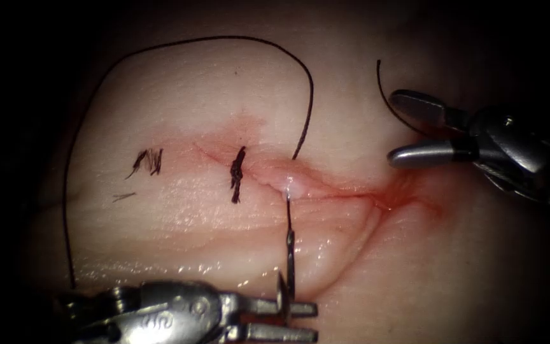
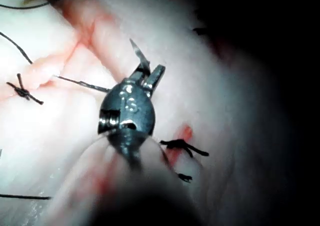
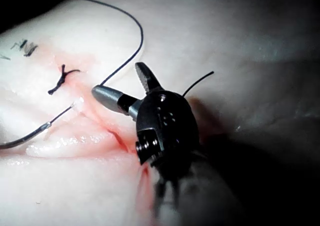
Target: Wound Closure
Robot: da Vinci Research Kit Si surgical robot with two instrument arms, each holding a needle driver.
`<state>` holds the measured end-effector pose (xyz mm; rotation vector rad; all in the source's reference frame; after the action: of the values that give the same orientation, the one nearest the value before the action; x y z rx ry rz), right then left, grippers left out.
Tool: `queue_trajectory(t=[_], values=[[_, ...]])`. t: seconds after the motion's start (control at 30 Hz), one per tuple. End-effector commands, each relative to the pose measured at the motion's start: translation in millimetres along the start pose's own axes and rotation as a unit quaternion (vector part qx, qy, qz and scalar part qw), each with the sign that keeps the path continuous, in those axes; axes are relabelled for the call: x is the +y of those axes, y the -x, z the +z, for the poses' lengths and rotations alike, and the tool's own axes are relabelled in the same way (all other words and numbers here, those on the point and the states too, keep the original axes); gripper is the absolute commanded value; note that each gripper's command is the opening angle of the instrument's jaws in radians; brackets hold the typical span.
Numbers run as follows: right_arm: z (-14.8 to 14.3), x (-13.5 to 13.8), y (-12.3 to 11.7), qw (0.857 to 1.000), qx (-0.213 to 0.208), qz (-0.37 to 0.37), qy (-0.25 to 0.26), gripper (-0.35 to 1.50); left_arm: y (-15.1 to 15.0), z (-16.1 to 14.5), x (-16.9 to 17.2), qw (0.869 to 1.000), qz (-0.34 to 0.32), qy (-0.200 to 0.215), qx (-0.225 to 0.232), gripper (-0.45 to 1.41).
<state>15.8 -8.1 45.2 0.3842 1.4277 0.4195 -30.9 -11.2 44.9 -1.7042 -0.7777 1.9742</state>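
Taking the red cut (image 1: 351,191) in the pale pork tissue (image 1: 179,223) as landmark: on its left stretch a dark knotted stitch (image 1: 237,174) crosses it, with short pen marks further left; the right stretch lies unclosed, so the closure looks partly done. Below the cut, the left arm's steel tool (image 1: 288,316) has its jaws clamped on the curved steel needle (image 1: 290,261), which is out of the tissue. Black thread (image 1: 192,44) loops above. Right of the cut, the right arm's tool (image 1: 408,130) has its jaws apart, holding nothing. No containers.
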Motion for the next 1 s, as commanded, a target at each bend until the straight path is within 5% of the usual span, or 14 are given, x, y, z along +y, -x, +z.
queue_trajectory(t=[0.03,0.13,0.23,0.47,0.63,0.7,0.87,1.0], values=[[0.9,-0.4,0.2,1.000,0.002,0.020,-0.009,0.63,-0.1,0.6,0.2,1.000,-0.001,0.003,0.002,-0.45],[1.0,-1.6,0.1,0.996,0.006,0.079,-0.032,0.61,-1.6,0.5,1.4,1.000,0.017,0.007,0.004,-0.45],[1.0,-2.9,-0.1,0.989,0.004,0.140,-0.049,0.07,-3.6,0.2,1.8,0.995,0.098,-0.026,0.002,-0.45],[0.9,-4.8,-1.0,0.976,-0.013,0.205,-0.067,0.04,-8.7,-1.2,-0.3,0.959,0.251,-0.126,-0.038,-0.45],[0.7,-5.0,-1.1,0.970,-0.016,0.231,-0.070,0.34,-11.4,-2.2,-2.2,0.933,0.314,-0.159,-0.067,-0.45],[0.7,-5.0,-1.2,0.965,-0.018,0.252,-0.071,0.59,-12.0,-2.4,-2.6,0.925,0.333,-0.170,-0.070,-0.45],[0.5,-4.9,-1.4,0.961,-0.020,0.267,-0.072,0.51,-13.5,-3.1,-3.6,0.905,0.371,-0.197,-0.071,-0.45],[0.5,-4.9,-1.5,0.957,-0.021,0.279,-0.073,0.63,-13.9,-3.5,-4.0,0.895,0.386,-0.210,-0.079,-0.45]])
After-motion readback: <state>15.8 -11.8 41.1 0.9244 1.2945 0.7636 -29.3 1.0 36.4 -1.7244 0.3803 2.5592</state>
